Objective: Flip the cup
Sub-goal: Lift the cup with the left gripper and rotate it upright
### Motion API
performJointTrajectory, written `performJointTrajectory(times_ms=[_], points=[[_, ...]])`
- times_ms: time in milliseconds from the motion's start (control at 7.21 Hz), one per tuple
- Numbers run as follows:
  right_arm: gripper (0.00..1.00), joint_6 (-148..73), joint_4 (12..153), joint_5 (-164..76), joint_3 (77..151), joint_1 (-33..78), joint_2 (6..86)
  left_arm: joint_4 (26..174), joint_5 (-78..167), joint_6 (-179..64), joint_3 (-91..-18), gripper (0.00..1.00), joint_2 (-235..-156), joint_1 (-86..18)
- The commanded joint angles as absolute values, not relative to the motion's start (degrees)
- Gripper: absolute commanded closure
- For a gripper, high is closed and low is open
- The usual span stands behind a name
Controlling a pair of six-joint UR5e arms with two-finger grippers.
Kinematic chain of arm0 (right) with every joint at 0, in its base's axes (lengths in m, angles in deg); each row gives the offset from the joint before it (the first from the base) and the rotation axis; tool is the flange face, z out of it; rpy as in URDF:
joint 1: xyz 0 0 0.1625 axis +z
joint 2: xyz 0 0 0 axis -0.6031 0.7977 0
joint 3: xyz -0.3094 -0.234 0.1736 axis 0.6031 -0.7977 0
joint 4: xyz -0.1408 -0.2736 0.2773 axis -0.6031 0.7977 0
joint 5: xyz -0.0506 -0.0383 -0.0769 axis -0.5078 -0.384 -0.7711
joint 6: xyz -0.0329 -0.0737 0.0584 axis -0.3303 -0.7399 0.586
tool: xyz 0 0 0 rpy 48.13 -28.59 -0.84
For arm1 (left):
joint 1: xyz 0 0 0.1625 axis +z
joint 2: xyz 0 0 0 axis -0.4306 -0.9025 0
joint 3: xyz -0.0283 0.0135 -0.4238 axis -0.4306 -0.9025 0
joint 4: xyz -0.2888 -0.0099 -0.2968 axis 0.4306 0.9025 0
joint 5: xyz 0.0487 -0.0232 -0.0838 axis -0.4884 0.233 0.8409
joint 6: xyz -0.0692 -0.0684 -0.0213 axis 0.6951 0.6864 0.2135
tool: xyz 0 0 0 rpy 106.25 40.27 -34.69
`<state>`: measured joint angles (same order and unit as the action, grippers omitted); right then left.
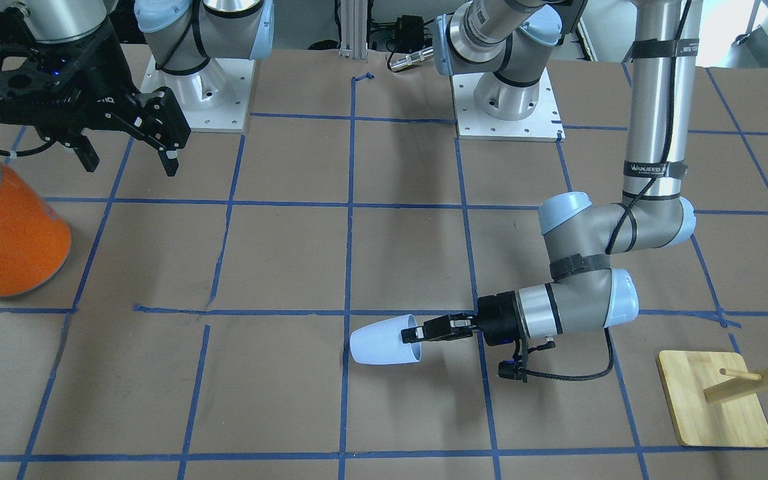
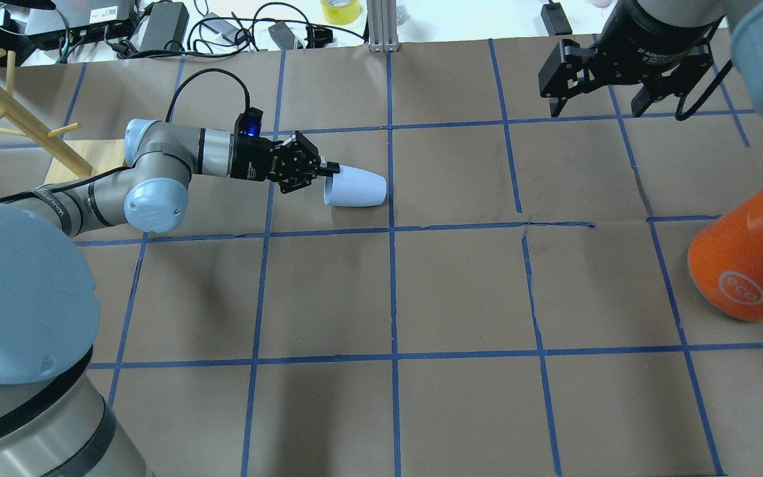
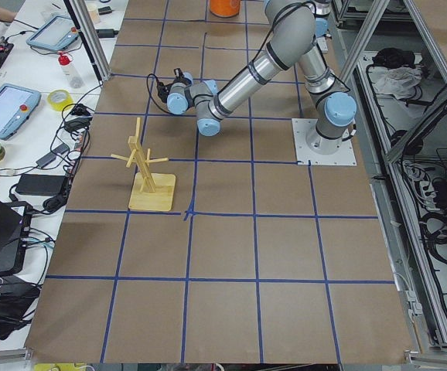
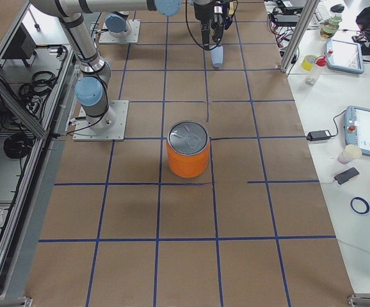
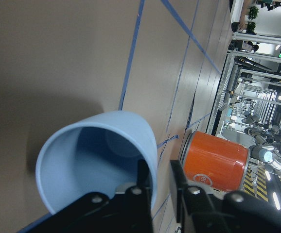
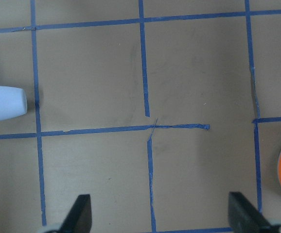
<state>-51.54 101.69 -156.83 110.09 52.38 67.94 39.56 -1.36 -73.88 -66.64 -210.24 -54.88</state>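
The pale blue cup (image 1: 384, 341) lies on its side on the brown paper, with its open mouth facing my left gripper (image 1: 417, 331). It also shows in the overhead view (image 2: 357, 187) and the right wrist view (image 6: 2, 103). In the left wrist view one finger is inside the cup (image 5: 96, 160) and the other outside, so my left gripper (image 5: 162, 179) is closing on the rim. My right gripper (image 2: 597, 106) hangs open and empty high over the far side, well away from the cup.
A large orange can (image 2: 746, 265) with a silver lid stands on the robot's right side. A wooden peg stand (image 1: 714, 400) on a square base stands at the left arm's side. Blue tape lines grid the paper.
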Motion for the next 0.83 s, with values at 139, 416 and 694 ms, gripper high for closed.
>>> performJointTrajectory(times_ms=[139, 416, 694], points=[[0.00, -51.5, 101.7, -156.8, 110.1, 52.4, 67.9, 38.2, -1.5, -72.5, -66.7, 0.91, -210.8, -55.1], [0.00, -51.5, 101.7, -156.9, 110.1, 52.4, 68.0, 37.5, -3.3, -65.1, -64.4, 1.00, -208.7, -55.3], [0.00, -51.5, 101.7, -156.9, 110.1, 52.4, 68.0, 37.1, -10.5, -56.5, -61.1, 1.00, -205.4, -57.5]])
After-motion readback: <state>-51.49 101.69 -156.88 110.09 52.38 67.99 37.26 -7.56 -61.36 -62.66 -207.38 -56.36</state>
